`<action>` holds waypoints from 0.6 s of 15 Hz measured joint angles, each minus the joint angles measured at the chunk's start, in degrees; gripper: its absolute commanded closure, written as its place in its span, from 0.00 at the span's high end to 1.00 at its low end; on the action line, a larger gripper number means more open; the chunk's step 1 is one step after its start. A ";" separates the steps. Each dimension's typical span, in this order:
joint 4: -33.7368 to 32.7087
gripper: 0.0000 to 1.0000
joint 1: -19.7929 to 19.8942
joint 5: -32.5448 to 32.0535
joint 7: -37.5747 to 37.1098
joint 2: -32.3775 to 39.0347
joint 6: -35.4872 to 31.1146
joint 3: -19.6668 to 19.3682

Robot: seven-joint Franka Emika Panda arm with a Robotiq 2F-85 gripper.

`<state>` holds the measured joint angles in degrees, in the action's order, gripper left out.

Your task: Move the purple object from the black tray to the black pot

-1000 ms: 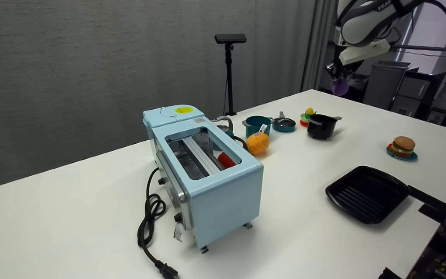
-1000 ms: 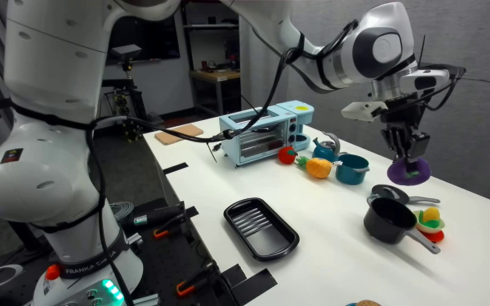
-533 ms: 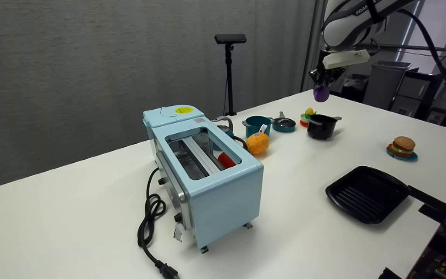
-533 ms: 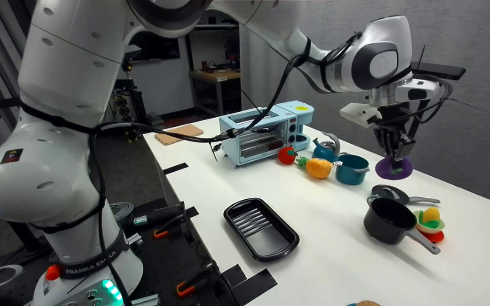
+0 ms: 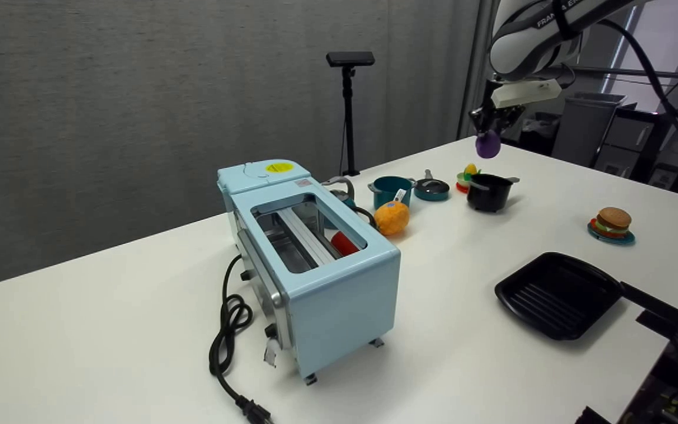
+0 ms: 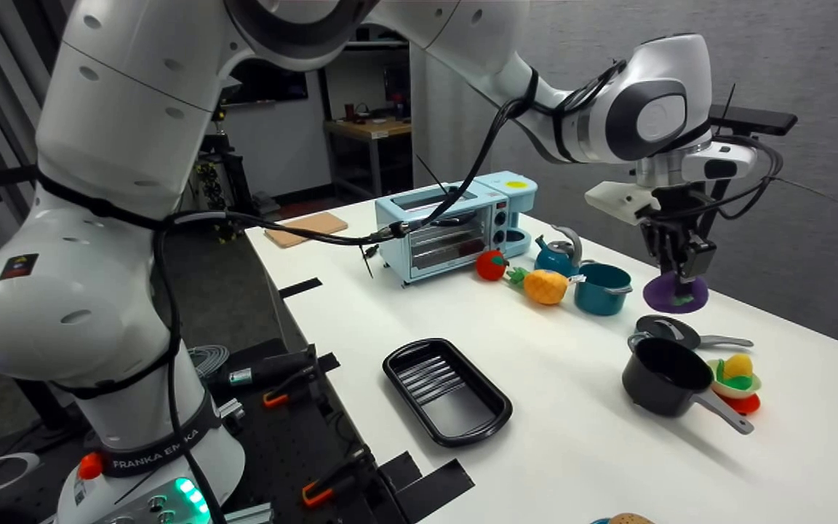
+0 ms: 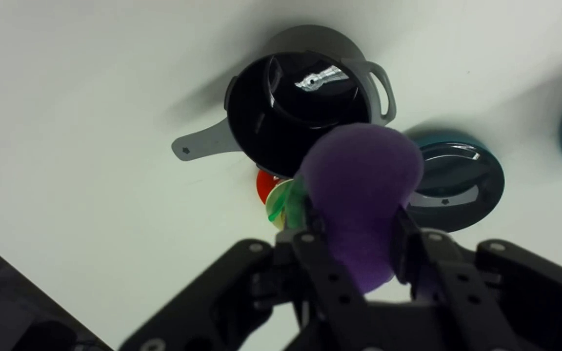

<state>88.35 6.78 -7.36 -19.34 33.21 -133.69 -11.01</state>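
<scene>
Robot claw [image 7: 357, 223] is clamping on the purple toy [image 7: 362, 165], its two dark fingers [image 7: 406, 246] pressing in from opposite sides. The toy is hanging in the air above the white table [image 6: 557, 451]. Up close it is looking smooth and a bit blurry. Its fat, round end is bulging out past the fingertips, its middle is looking thinner where the claw is squeezing, and a smaller purple end is poking out between the fingers. In an exterior view a green patch [image 6: 681, 299] is showing on it.

Lower down, the black pot [image 6: 652, 391] is standing upright on the table. In the wrist view the toy is covering a bit of the pot's rim; I cannot tell if it is hanging straight over the pot. The pot's inside is looking dark and shiny, and a long grey handle [image 7: 206, 142] is sticking out on one side. Just beside it, a pale bowl [image 6: 739, 394] is holding a yellow thing [image 6: 737, 365], with a red dish [image 6: 749, 406] peeking out underneath.

Farther off, a blue-green pot [image 6: 596, 297] and a toy pineapple [image 6: 545, 288] are sitting close together. Well away from the claw, the black tray [image 6: 463, 415] is lying flat, ridges showing on its floor. Beyond the pineapple, a light blue toaster oven [image 6: 397, 244] is standing near a red tomato [image 6: 490, 267].
</scene>
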 measured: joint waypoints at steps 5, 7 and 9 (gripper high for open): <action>0.10 1.00 0.00 0.00 0.13 0.04 0.09 -0.29; 0.12 1.00 0.00 0.00 0.13 0.03 0.09 -0.39; 0.12 1.00 0.00 0.00 0.13 0.01 0.09 -0.53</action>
<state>88.47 6.78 -7.36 -19.21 33.22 -133.59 -11.54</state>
